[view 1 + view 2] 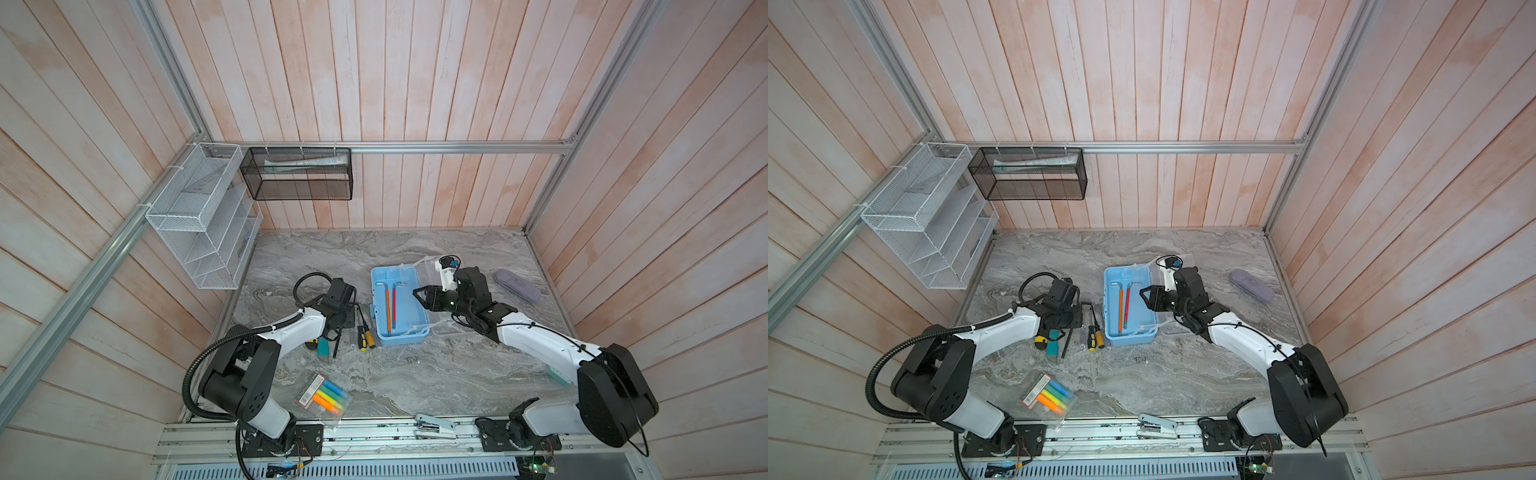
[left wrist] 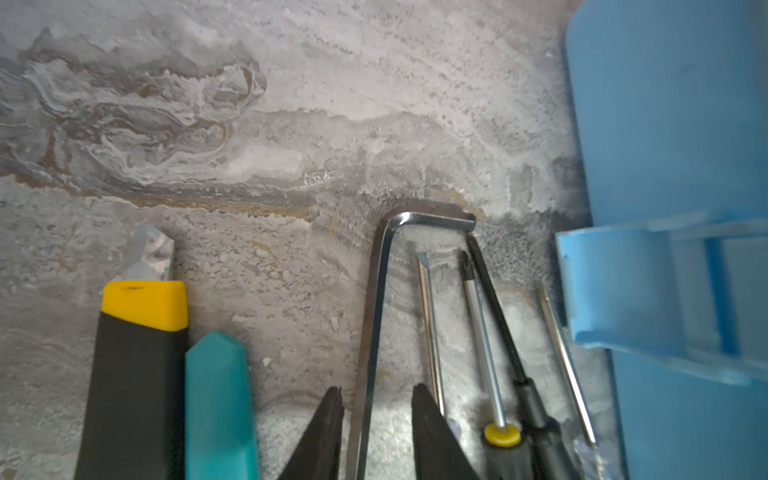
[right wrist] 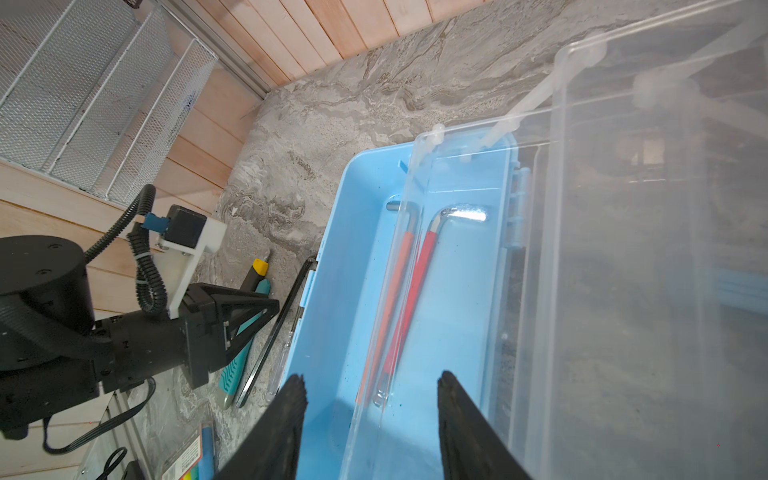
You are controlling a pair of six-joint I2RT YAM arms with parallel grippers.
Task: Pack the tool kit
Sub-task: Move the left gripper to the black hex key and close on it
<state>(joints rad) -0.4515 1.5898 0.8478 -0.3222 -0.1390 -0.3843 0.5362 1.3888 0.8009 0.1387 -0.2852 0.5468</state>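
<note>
Tool kit (image 1: 405, 318) sat open on desk (image 1: 415, 374), two hex keys (image 1: 394, 307) inside. Left jaws narrowly straddled a silver hex key (image 2: 376, 311); right jaws gaped empty.

L wrist view: hex key (image 2: 376, 316) long arm runs off frame edge betw. jaws of left gripper (image 2: 378, 399); utility knife (image 2: 137, 374), tool kit (image 2: 665, 124) cropped. Top views: black basket (image 1: 299, 189) contents too small to ID.

White-shelled arms (image 1: 291, 330), black joints (image 1: 249, 386), ribbed cable (image 1: 187, 380)

Soft even light, faint shadows — top views bow at edges; wrist views blur close up; hex key (image 3: 467, 215) glints.
</note>
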